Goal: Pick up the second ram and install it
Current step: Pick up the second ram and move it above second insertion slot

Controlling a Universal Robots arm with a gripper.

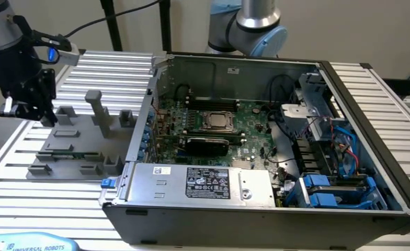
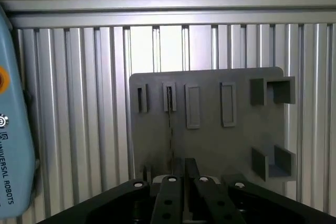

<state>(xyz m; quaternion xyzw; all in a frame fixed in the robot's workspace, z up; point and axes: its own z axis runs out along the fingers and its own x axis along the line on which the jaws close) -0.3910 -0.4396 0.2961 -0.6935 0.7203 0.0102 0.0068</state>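
The second ram (image 1: 75,155) is a narrow green stick lying in a slot near the front of the grey fixture plate (image 1: 58,141), at the exterior view's left of the open computer case. In the wrist view the ram (image 2: 170,129) appears edge-on as a thin dark line standing in a slot of the fixture plate (image 2: 210,140). My gripper (image 1: 25,111) hangs in the air above the plate's far left corner, well clear of the ram, and I see nothing in it. Its black body and tips (image 2: 186,177) look down on the plate.
The open case (image 1: 261,209) holds the motherboard (image 1: 212,123) with its black memory slots and a grey power supply (image 1: 198,183) in front. A tall grey fixture post rises from the plate. A light-blue teach pendant (image 1: 23,243) (image 2: 13,129) lies on the ribbed aluminium table (image 1: 114,68). A second arm's base (image 1: 250,26) stands behind the case.
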